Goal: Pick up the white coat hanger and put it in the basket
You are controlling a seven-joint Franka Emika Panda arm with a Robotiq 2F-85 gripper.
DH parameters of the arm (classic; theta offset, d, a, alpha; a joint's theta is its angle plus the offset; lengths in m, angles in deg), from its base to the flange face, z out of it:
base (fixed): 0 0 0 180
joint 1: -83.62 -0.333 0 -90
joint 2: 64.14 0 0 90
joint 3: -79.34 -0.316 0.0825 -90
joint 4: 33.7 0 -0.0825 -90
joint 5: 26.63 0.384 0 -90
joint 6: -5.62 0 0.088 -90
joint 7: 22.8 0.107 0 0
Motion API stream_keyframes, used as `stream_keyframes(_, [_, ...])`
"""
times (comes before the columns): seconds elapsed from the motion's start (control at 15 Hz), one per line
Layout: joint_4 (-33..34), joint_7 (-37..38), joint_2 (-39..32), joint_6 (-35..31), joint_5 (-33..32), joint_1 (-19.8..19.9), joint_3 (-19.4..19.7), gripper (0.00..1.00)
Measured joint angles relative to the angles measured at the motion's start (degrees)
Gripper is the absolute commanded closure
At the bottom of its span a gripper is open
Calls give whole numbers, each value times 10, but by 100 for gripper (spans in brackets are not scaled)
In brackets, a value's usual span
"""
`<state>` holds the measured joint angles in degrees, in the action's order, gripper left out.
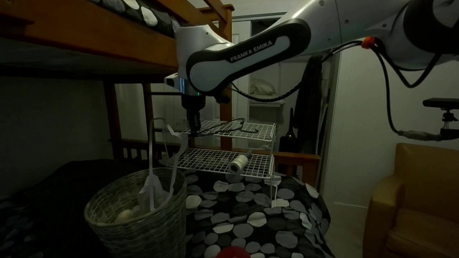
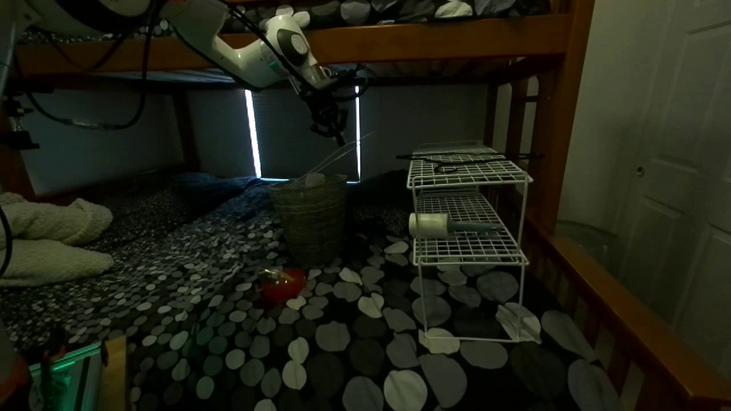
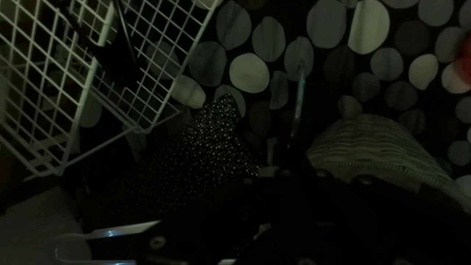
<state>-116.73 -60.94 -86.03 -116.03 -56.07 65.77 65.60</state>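
Jutting from basket, white hanger; pincer dark, pinching.

In an exterior view, the basket stood at lower left on the bedspread, the rack behind it to the right. The coat hanger slanted from the gripper down to the basket's mouth. Another hanger lay on top of the rack, a roller on its lower shelf. In an exterior view, a bowl sat before the basket, left of centre.
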Motion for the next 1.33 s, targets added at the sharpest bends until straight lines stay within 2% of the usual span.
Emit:
stream_keyframes(0.2, [48, -31, -36, 33, -61, -26, 8, 97])
stream_keyframes(0.4, [84, -76, -62, 37, -60, -31, 3, 99])
stream_keyframes(0.67, [89, -78, -68, 37, -64, -39, 4, 99])
stream_keyframes(0.73, [91, -79, -72, 37, -66, -47, 4, 72])
stream_keyframes(0.8, [94, -82, -77, 37, -66, -56, 3, 71])
stream_keyframes(1.07, [97, -88, -89, 38, -66, -80, 2, 42])
stream_keyframes(1.33, [95, -76, -80, 51, -66, -75, 8, 11])
